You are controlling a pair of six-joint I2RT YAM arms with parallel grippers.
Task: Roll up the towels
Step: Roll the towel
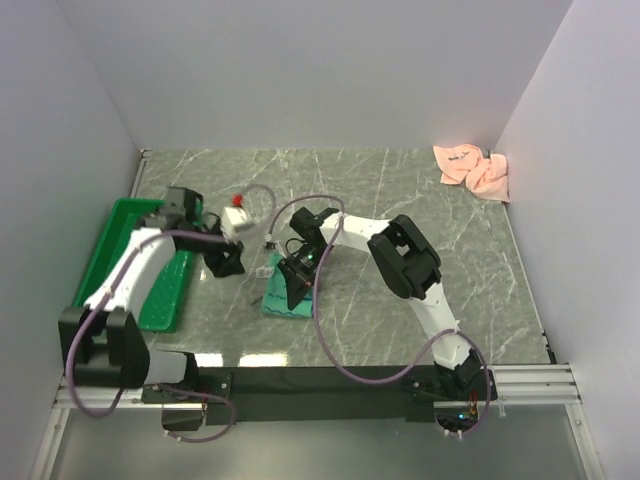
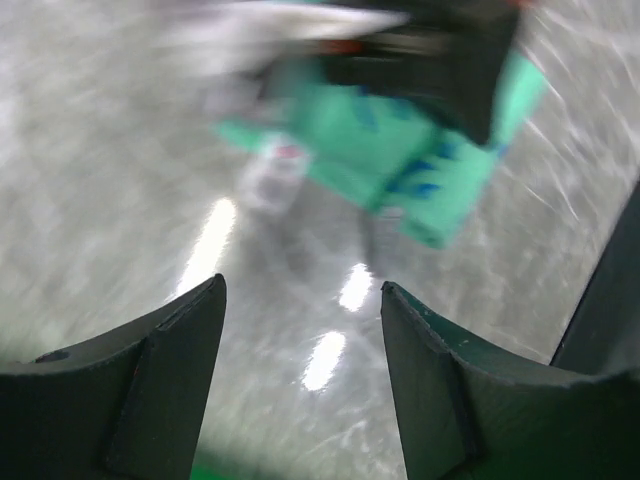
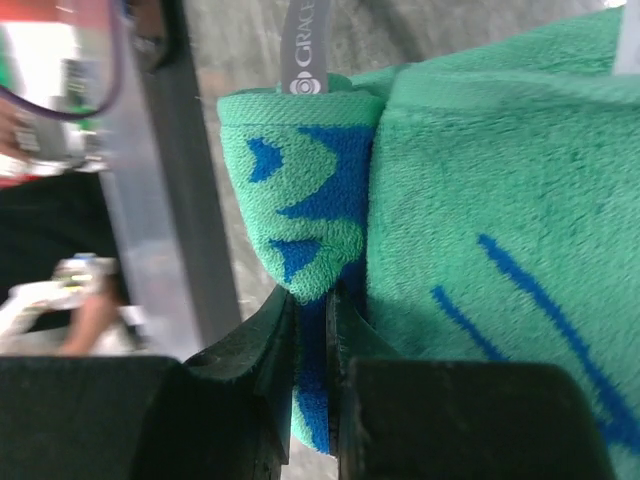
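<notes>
Right fingers [image 3: 250, 375] clamped on green towel [image 3: 500, 200] — tag [image 3: 306, 50] reads "GRACE"; left fingers [image 2: 165, 385] apart.

The gripper [image 3: 311, 310] rises from the bottom edge of the frame, its two dark fingers pinching a fold of the towel [image 3: 480, 180]. The towel is green with blue marks and fills the centre and right. A grey label [image 3: 305, 45] sticks up at its top edge, against the grey marbled desk [image 3: 420, 30]. The left side is blurred.
</notes>
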